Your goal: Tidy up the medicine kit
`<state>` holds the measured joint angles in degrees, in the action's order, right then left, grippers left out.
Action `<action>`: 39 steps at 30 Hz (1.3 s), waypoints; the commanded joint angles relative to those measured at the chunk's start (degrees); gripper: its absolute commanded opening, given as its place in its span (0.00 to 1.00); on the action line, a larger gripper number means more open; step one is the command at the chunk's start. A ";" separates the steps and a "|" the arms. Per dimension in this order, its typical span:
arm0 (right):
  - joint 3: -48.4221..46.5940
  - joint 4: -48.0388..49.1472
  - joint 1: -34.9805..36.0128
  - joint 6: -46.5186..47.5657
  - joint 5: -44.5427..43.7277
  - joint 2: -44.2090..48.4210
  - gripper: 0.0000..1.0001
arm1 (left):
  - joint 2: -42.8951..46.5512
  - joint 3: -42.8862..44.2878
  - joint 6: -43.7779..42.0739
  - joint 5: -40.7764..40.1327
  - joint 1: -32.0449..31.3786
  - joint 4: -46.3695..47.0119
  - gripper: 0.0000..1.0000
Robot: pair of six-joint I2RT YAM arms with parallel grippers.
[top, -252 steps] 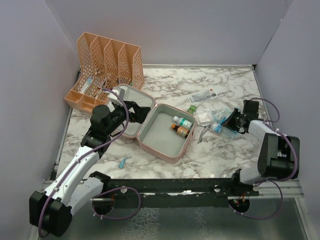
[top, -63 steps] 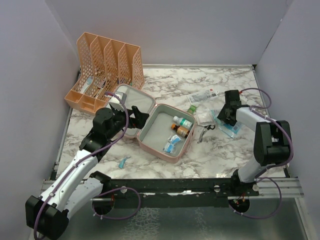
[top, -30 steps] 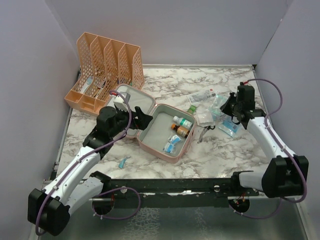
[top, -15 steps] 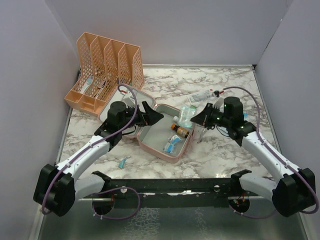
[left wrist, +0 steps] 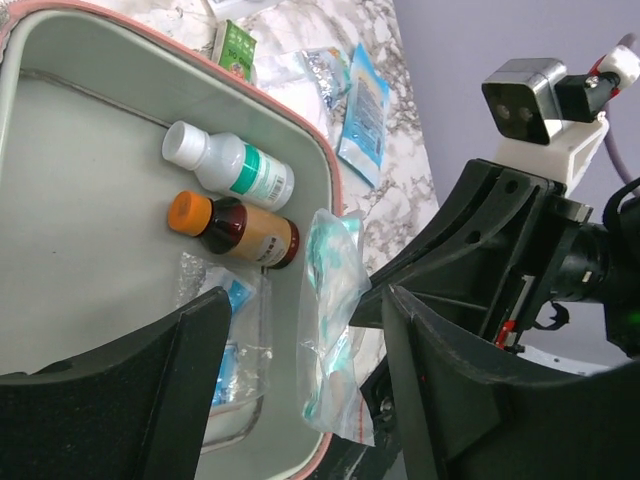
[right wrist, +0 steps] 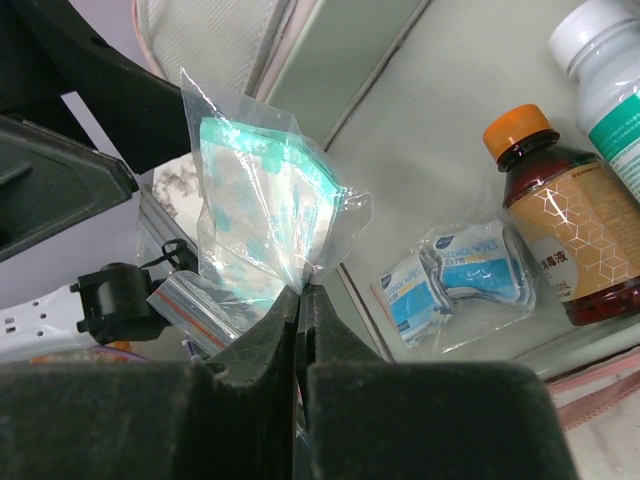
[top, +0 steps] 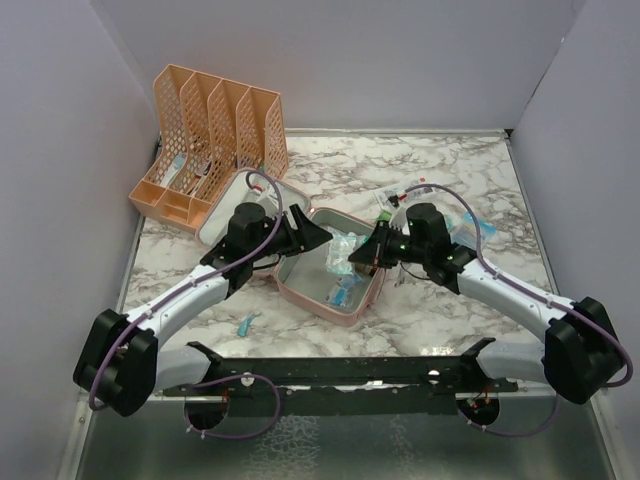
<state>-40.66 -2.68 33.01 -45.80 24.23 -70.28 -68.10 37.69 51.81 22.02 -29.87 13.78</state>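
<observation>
Your right tool (right wrist: pixel 302 298) — fingers pressed together on corner of clear plastic bag (right wrist: pixel 262 195) with teal contents, bag held over tray of medicine kit (top: pixel 316 304). Kit sits open on bench (top: pixel 470 170), middle of scene, pink shell, grey-green lining up, lid swung toward orange file rack (top: pixel 215 130). In tray you see white bottle (left wrist: pixel 228 163) and brown bottle (left wrist: pixel 238 227) with orange cap lying side by side, blue sachet pack (right wrist: pixel 462 275) near them. Your left tool (left wrist: pixel 305 300) — fingers spread, gripping nothing, poised over tray just beside bag.
</observation>
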 commanded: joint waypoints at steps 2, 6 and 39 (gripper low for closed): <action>-2.28 3.02 1.97 -1.76 -2.45 -2.03 0.01 | -2.15 0.10 0.97 1.06 -0.47 1.72 0.59; -2.09 4.24 2.39 -3.10 -2.39 -2.62 0.01 | -4.00 -0.15 1.01 2.19 -0.71 1.42 0.54; -2.42 -19.68 2.58 0.94 -34.97 6.25 0.40 | -13.69 7.10 -17.40 9.71 -9.83 -7.84 0.00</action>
<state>-42.15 -19.00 35.20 -42.92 -4.69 -65.08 -79.75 41.60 40.10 29.91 -37.21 11.22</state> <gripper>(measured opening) 0.406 0.018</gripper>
